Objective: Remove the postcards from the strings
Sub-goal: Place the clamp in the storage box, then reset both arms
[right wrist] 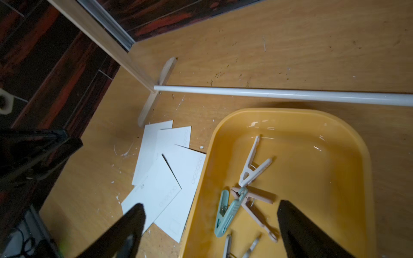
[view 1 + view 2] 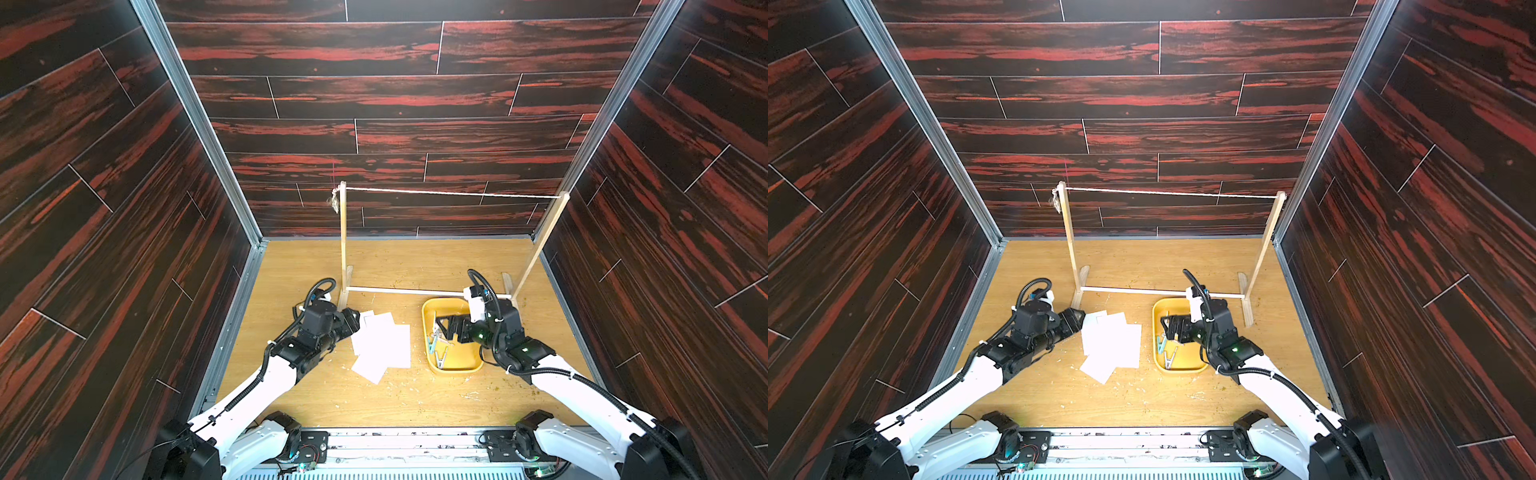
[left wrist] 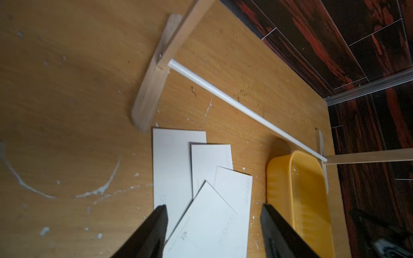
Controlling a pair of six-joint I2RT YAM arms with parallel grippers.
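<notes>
Four postcards flat, long axes fanned

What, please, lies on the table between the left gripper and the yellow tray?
Between the left gripper and yellow tray lie the overlapping white postcards, shown in both top views.

Four overlapping postcards lie on the table beside a yellow tray.
</notes>
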